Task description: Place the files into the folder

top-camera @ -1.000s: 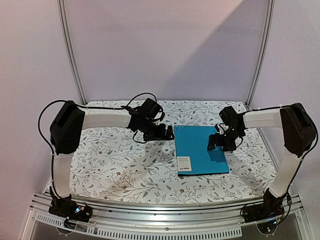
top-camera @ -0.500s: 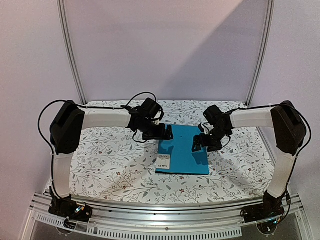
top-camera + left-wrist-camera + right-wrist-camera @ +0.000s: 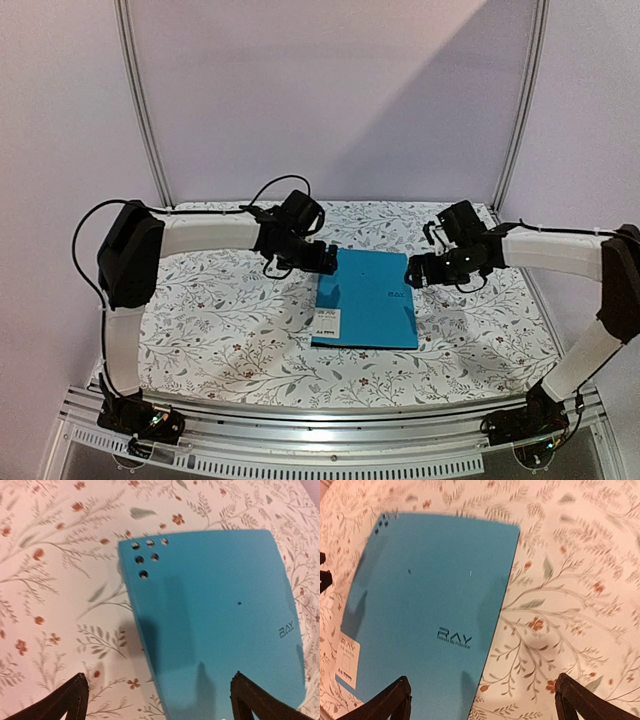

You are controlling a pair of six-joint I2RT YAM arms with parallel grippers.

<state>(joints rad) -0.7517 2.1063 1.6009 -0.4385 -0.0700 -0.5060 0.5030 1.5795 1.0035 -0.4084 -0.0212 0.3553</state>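
The left gripper (image 3: pixel 326 263) is seen with its jaws spread wide and nothing between them. In its wrist view the fingertips (image 3: pixel 70 702) are set well apart at the lower edge, with the folder (image 3: pixel 368 300) lying below. This gripper is held over the folder's 11 o'clock corner, where a cluster of punched holes (image 3: pixel 147 556) is shown. The right gripper (image 3: pixel 411 272) is likewise parted, with nothing clasped, and is placed at the folder's 2 o'clock corner, just by its right edge. Neither gripper touches the cover. The folder is shut, teal side up, and laid flat at the middle of the table (image 3: pixel 220 320), which is covered with a floral cloth. A white label (image 3: pixel 327 322) is fixed at the folder's 7 o'clock corner, and a printed logo (image 3: pixel 455 634) is seen toward its 3 o'clock edge.
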